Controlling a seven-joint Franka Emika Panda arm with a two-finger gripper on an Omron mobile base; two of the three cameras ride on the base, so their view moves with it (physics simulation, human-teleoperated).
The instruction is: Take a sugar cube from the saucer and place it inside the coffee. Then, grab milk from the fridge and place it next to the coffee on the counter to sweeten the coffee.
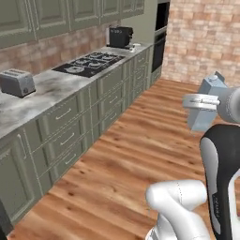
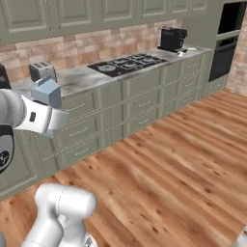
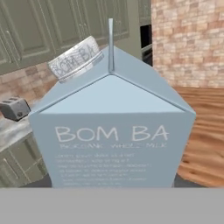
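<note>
The claw (image 1: pixel 206 105) pinches the milk (image 1: pixel 207 107) above the wood floor; next, carry it upright, level, to the marble surface (image 1: pixel 47 91) beside the coffee machine (image 1: pixel 121 36)

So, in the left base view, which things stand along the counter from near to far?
Toaster → black hob → coffee machine, all on the counter.
</note>
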